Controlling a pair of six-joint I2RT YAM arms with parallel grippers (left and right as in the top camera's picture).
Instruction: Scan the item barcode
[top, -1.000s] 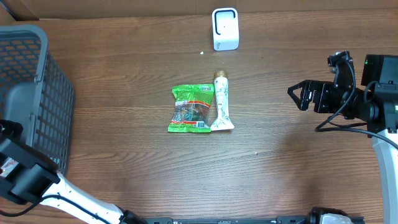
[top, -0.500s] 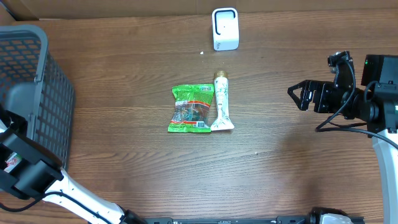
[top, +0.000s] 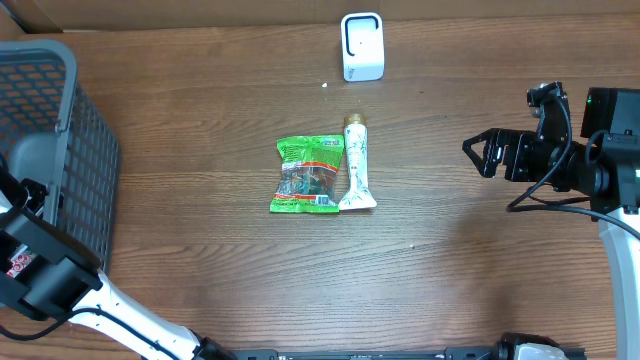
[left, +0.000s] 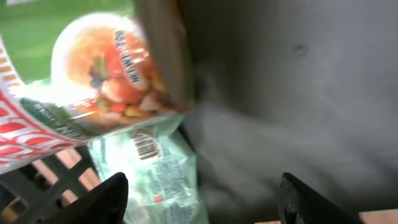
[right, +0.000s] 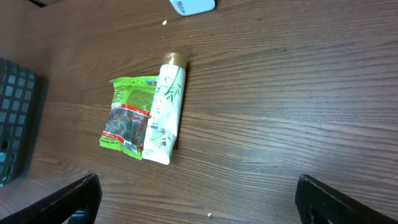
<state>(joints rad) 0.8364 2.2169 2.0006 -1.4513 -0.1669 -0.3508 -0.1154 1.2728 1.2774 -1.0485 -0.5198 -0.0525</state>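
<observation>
Pale green packet, barcode showing, lies in the basket at the surface's left edge, partly under a noodle packet; probably light, soft and slick, so pinch a free edge, since left end effector and right end effector both gape empty.

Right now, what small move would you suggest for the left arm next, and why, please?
Probably lower the left gripper onto the pale green packet and close: its fingers stand open and empty above it in the basket, beside the noodle packet.
</observation>
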